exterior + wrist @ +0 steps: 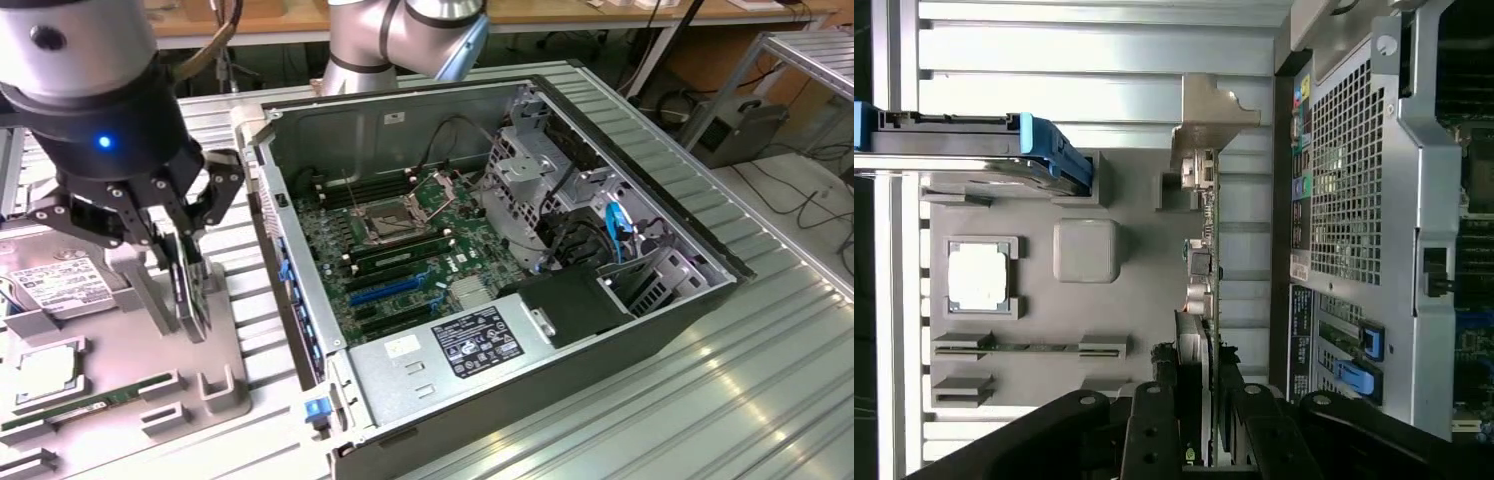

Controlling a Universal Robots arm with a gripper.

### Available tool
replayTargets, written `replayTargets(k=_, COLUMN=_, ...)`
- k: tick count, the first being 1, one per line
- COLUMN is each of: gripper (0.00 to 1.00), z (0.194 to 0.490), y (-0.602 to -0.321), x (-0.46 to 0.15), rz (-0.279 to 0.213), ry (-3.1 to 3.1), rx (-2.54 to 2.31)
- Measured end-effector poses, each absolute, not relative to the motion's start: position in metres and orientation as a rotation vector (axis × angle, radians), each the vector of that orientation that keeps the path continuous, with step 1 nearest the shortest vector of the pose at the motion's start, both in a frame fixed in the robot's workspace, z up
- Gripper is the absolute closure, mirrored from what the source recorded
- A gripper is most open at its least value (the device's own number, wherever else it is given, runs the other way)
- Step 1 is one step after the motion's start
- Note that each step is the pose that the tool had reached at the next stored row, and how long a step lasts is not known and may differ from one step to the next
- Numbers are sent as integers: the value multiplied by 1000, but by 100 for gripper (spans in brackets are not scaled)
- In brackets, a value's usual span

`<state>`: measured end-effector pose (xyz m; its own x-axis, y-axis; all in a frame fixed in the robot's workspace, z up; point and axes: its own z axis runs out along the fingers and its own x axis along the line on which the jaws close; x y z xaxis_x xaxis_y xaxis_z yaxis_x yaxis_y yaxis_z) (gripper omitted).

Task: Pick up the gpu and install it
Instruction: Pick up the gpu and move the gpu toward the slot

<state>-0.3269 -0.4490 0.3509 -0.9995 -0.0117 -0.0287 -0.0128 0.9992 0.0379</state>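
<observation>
gpu (pixel 195 300): lifted clear of grey holder (pixel 227 400), left of frame; tool (pixel 1201 400) narrowed onto its faces; not yet in case (pixel 387 110); install outstanding

Robotics lab: an opened computer tower (pixel 387 125) lies on a ribbed aluminium desk (pixel 747 400), with a grey parts fixture (pixel 240 340) at eight o'clock in the exterior view. Wooden workbenches (pixel 561 12) line the back at twelve o'clock. A robot arm (pixel 400 40) rises before them, and loose cables (pixel 814 200) trail across the floor at three o'clock.
</observation>
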Motion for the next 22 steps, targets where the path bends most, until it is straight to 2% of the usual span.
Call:
replayTargets(k=13, gripper=74, z=414, y=-455, x=-303, rz=64, ry=3113, rx=-19)
replayTargets(k=22, gripper=74, z=446, y=-459, x=-258, rz=96, ry=3115, rx=-19)
